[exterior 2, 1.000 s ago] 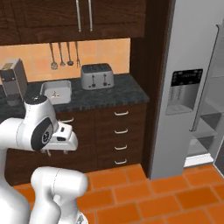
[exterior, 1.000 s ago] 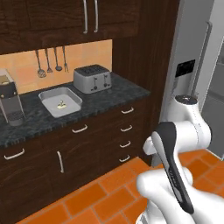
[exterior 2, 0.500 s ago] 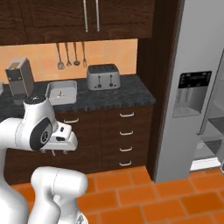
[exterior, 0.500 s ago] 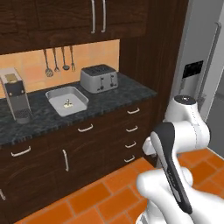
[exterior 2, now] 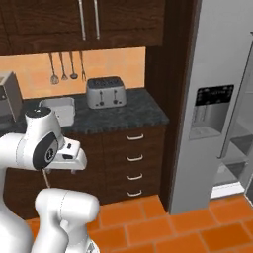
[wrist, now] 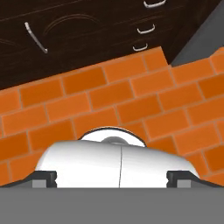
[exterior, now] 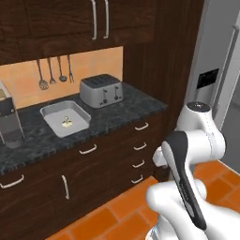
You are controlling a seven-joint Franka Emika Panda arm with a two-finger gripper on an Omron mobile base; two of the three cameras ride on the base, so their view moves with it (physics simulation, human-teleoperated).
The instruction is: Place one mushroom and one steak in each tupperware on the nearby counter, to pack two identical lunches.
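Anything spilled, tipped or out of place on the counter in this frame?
Nothing stands out. The tupperware sits flat on the counter beside the upright toaster, with one small item, likely the mushroom, inside it.

Home kitchen, rendered. Dark marbled stone counter (exterior: 117, 112) over dark brown wood drawers (exterior 2: 133, 160) w/ curved silver handles; matching upper cabinets (exterior: 70, 18) w/ long bar handles. Silver 4-slot toaster (exterior: 101, 91) on the worktop, utensils (exterior: 55, 72) hanging on an orange backsplash (exterior: 89, 63), coffee machine (exterior: 8, 117) at far left. Tall grey fridge (exterior 2: 217, 99) w/ dispenser panel on the right, door partly open. Orange brick-pattern tile floor (wrist: 109, 100). Light-grey tupperware (exterior: 65, 118) sits on the counter nr the toaster.
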